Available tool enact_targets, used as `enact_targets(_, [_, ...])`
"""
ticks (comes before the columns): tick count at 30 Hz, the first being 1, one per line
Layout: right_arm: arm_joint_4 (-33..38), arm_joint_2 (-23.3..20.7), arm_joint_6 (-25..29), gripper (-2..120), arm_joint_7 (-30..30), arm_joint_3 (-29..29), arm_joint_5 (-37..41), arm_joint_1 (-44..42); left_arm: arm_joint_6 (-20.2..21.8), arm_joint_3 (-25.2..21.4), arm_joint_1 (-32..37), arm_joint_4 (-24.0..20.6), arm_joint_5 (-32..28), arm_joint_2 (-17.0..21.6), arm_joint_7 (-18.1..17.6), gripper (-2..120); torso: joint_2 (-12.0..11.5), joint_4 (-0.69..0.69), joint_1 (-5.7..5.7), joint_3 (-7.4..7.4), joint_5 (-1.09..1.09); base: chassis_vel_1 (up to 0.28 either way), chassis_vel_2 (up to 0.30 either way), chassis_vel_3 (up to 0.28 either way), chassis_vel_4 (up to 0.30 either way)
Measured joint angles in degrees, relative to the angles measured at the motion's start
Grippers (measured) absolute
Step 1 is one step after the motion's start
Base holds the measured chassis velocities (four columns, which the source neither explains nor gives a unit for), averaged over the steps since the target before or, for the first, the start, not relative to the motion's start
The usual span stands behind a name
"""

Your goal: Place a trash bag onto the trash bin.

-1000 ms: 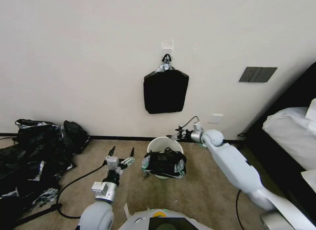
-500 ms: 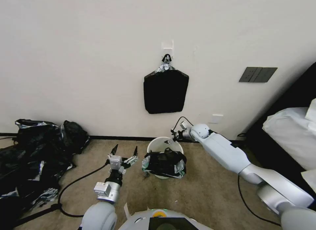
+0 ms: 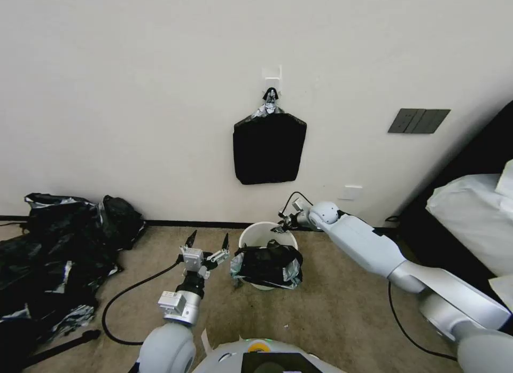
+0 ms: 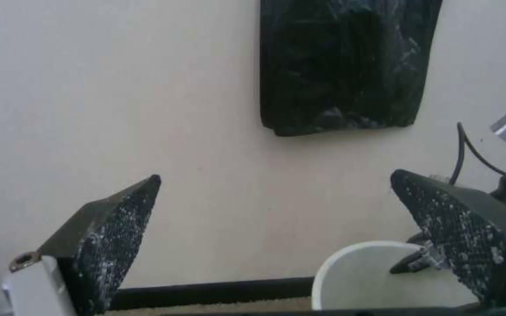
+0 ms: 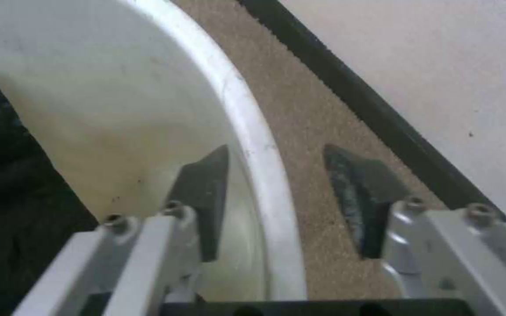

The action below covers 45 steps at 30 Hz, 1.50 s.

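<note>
The trash bin (image 3: 250, 233), a cream-white bucket, stands on the carpet by the wall. The trash bag (image 3: 267, 266), glossy black, is draped over the bin's near side and hangs down its front. My right gripper (image 3: 279, 227) is at the far rim, closing. In the right wrist view (image 5: 276, 151) one finger (image 5: 203, 197) is inside the bin and the other outside, straddling the rim (image 5: 259, 145); the bag (image 5: 1, 175) shows dark beside it. My left gripper (image 3: 208, 240) hovers open just left of the bin, holding nothing (image 4: 275, 177); the bin (image 4: 352, 276) lies to its right.
A flat black bundle (image 3: 269, 148) hangs from a wall hook above the bin. A heap of black plastic sheeting (image 3: 53, 255) covers the floor at the left. White bedding (image 3: 475, 212) is at the right. A black cable (image 3: 123, 298) runs across the carpet.
The left gripper has moved right, closer to the bin. The right arm swung in and lowered its gripper to the bin's far rim, then nearly held still.
</note>
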Motion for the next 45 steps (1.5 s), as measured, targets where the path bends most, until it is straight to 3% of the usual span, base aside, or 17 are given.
enact_targets(9, [1.5,-0.44,0.05,8,4.1,0.09,4.5,-0.91,0.13,0.61,-0.71,-0.01,0.0,-0.03,-0.14,100,0.0,0.02,0.0,0.0,0.0,0.0,0.0,0.0,0.0])
enact_targets(17, [6.96,-4.08,0.06,7,10.59,2.64,13.55,-3.83,-0.03,1.03,-0.75,0.25,0.06,-0.02,-0.15,100,0.0,0.0,-0.01,0.0,-0.02,0.0,0.0,0.0,0.0])
enact_targets(20, [10.44,-5.93,0.05,7,17.72,4.8,19.69,-6.28,-0.17,0.94,-0.75,0.25,0.06,0.05,-0.14,100,0.0,0.01,-0.01,0.0,-0.01,0.0,0.0,0.0,0.0])
enact_targets(21, [11.84,-6.56,0.05,7,21.44,5.64,22.44,-7.35,-0.22,0.89,-0.75,0.25,0.06,0.11,-0.15,100,0.0,0.0,-0.01,0.0,0.0,0.0,0.0,0.0,0.0])
enact_targets(22, [15.42,-7.72,0.04,7,29.33,7.6,28.89,-9.78,-0.43,0.8,-0.74,0.26,0.03,0.24,-0.15,100,0.0,-0.01,-0.01,0.0,0.01,0.0,0.0,0.0,0.0])
enact_targets(23, [15.42,-7.72,0.04,7,29.33,7.6,28.89,-9.78,-0.43,0.8,-0.74,0.26,0.03,0.24,-0.15,100,0.0,-0.01,-0.01,0.0,0.01,0.0,0.0,0.0,0.0])
enact_targets(25, [21.84,-9.03,0.05,7,40.72,12.21,38.54,-14.45,-1.11,0.75,-0.76,0.56,-0.02,0.41,-0.15,100,0.0,0.0,-0.01,-0.01,-0.02,0.0,0.0,0.0,0.0])
enact_targets(27, [23.47,-9.16,0.06,7,44.1,13.66,40.73,-15.93,-1.25,0.77,-0.79,0.71,-0.03,0.47,-0.14,100,0.0,0.0,-0.01,-0.01,-0.01,0.0,0.0,0.0,0.0])
enact_targets(30, [29.82,-9.18,0.28,7,57.16,19.63,49.72,-21.85,-1.57,1.04,-1.15,1.31,-0.08,0.55,-0.14,100,0.0,0.01,-0.01,-0.01,-0.03,0.0,0.0,0.0,0.0])
enact_targets(31, [29.82,-9.18,0.28,7,57.16,19.63,49.72,-21.85,-1.57,1.04,-1.15,1.31,-0.08,0.55,-0.14,100,0.0,0.01,-0.01,-0.01,-0.03,0.0,0.0,0.0,0.0])
enact_targets(34, [34.53,-8.53,2.68,7,67.0,23.28,53.87,-27.11,-1.76,1.2,-1.41,1.78,-0.12,0.64,-0.14,100,0.0,0.01,-0.01,-0.01,-0.01,0.0,0.0,0.0,0.0])
enact_targets(35, [34.53,-8.53,2.68,7,67.0,23.28,53.87,-27.11,-1.76,1.2,-1.41,1.78,-0.12,0.64,-0.14,100,0.0,0.01,-0.01,-0.01,-0.01,0.0,0.0,0.0,0.0])
enact_targets(38, [38.07,-6.87,7.68,7,76.38,24.56,54.37,-30.87,-2.14,1.16,-1.66,2.22,-0.17,0.93,-0.22,100,0.0,-0.01,-0.01,-0.01,0.01,0.0,0.0,0.0,0.0])
enact_targets(41, [39.69,-5.04,10.97,7,81.09,24.59,54.24,-32.62,-2.61,0.87,-1.91,2.89,-0.22,1.2,-0.46,100,0.0,0.01,-0.01,-0.01,0.0,0.0,0.0,0.0,0.0])
enact_targets(45, [40.01,-3.2,12.93,7,83.07,24.37,52.66,-33.98,-2.74,0.16,-2.1,3.29,-1.23,0.88,-1.54,100,0.0,0.02,-0.01,-0.01,-0.01,0.0,0.0,0.0,0.0])
